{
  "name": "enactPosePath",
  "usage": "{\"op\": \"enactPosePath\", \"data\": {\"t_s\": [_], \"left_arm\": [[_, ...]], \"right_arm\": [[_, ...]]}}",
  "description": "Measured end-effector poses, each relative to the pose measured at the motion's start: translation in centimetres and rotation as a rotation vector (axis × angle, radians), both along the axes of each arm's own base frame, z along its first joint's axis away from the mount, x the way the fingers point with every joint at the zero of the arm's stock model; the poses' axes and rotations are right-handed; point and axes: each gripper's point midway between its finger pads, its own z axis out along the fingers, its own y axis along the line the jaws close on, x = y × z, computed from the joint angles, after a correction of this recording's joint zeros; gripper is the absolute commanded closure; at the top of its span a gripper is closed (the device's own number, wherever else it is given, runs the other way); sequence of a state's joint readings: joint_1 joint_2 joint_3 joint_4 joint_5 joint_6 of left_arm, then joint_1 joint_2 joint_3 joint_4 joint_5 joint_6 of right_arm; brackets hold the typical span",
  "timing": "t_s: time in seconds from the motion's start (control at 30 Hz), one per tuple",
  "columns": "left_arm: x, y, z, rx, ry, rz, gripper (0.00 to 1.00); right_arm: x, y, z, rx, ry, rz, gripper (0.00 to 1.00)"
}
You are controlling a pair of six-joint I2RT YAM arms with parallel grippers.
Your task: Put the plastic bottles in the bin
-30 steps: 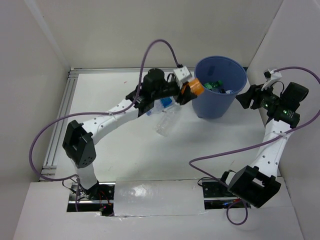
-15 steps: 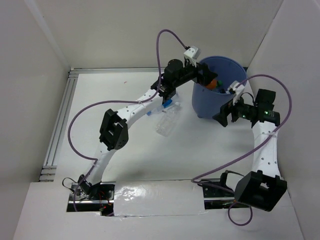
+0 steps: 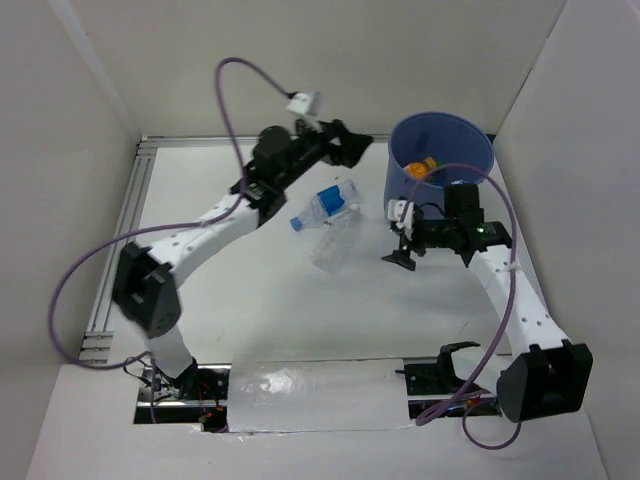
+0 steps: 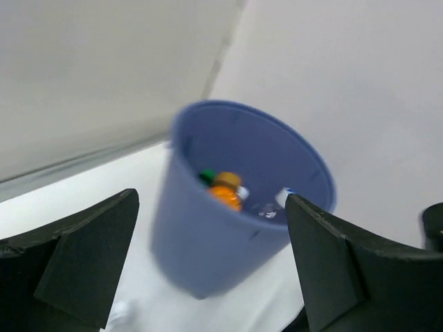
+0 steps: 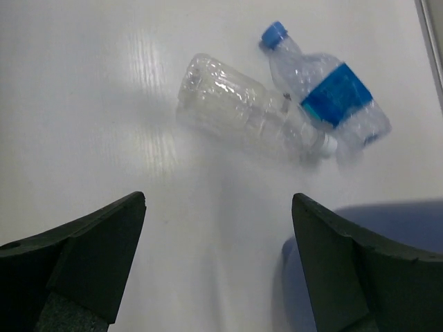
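- White table (image 3: 260, 310), walled by pale panels, carries everything.
- Bin (image 4: 201, 249) – stands far right. The orange bottle (image 4: 225, 194), held at its rim a second ago, now lies inside (a green bottle (image 4: 206, 178) beside it).
- Left gripper (image 3: 352, 148) – pulled back left of the bin, jaws wide, empty.
- Right gripper (image 3: 403, 240) – swung round in front of the bin, jaws spread, holding nothing.
- Blue-labelled bottle (image 5: 332, 97) and clear bottle (image 5: 242, 114) lie touching on the table, probably next to go.

White table (image 3: 250, 300) carrying a blue bin (image 3: 455, 140), upright at the far right, and two bottles lying on their sides near it: a blue-labelled bottle (image 3: 326, 204) touching a clear bottle (image 3: 333, 248).
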State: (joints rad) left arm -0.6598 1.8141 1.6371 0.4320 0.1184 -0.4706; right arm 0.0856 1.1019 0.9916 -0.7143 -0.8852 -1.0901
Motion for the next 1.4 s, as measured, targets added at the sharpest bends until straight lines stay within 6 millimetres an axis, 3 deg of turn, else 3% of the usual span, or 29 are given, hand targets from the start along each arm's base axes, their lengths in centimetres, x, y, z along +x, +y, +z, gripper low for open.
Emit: {"op": "enactPosePath", "data": {"t_s": [0.07,0.17,0.23,0.3,0.43,0.53,0.67,0.77,0.83,0.9,0.93,1.0,1.07,1.23,1.3,1.4], "left_arm": [[-0.9,5.5,-0.4,-0.001,0.026,0.083,0.0],[-1.8,13.5,-3.4,0.005,0.12,0.215,0.0],[-2.5,17.6,-7.3,0.038,0.219,0.293,0.0],[-4.1,20.0,-12.4,0.09,0.341,0.336,0.0],[-9.1,22.1,-21.6,0.208,0.571,0.345,0.0],[-12.0,23.0,-24.7,0.24,0.651,0.34,0.0],[-13.6,23.6,-24.9,0.236,0.651,0.341,0.0],[-13.7,23.9,-24.1,0.227,0.628,0.353,0.0],[-13.5,24.0,-24.0,0.232,0.628,0.36,0.0],[-13.1,24.0,-24.1,0.253,0.645,0.37,0.0],[-12.7,24.1,-24.3,0.269,0.653,0.372,0.0],[-11.7,24.3,-24.8,0.313,0.658,0.374,0.0],[-10.7,24.6,-25.7,0.355,0.673,0.364,0.0],[-9.2,24.9,-28.5,0.439,0.695,0.29,0.03],[-8.5,24.1,-28.7,0.459,0.657,0.233,0.03],[-7.2,22.6,-28.3,0.479,0.58,0.141,0.05]], "right_arm": [[0.3,1.7,-1.6,-0.041,-0.042,0.085,0.01],[0.8,4.0,-5.0,-0.136,-0.125,0.184,0.0],[1.3,5.3,-6.8,-0.205,-0.19,0.24,0.0],[2.3,6.7,-7.8,-0.262,-0.263,0.292,0.0],[5.9,8.4,-9.7,-0.365,-0.375,0.35,0.0],[7.9,8.7,-11.7,-0.446,-0.42,0.397,0.0],[10.0,9.6,-13.2,-0.516,-0.461,0.476,0.0],[11.0,11.0,-14.3,-0.549,-0.491,0.534,0.0],[11.1,12.0,-15.3,-0.563,-0.491,0.575,0.05],[11.3,12.8,-16.3,-0.576,-0.473,0.616,0.13],[11.2,13.0,-16.8,-0.581,-0.45,0.638,0.29],[10.9,13.4,-17.2,-0.583,-0.412,0.679,0.49],[10.3,13.6,-16.7,-0.572,-0.367,0.712,0.67],[6.8,14.5,-13.0,-0.437,-0.205,0.741,0.76],[5.3,15.3,-9.7,-0.356,-0.165,0.714,0.76],[4.1,17.2,-1.9,-0.202,-0.172,0.636,0.76]]}}
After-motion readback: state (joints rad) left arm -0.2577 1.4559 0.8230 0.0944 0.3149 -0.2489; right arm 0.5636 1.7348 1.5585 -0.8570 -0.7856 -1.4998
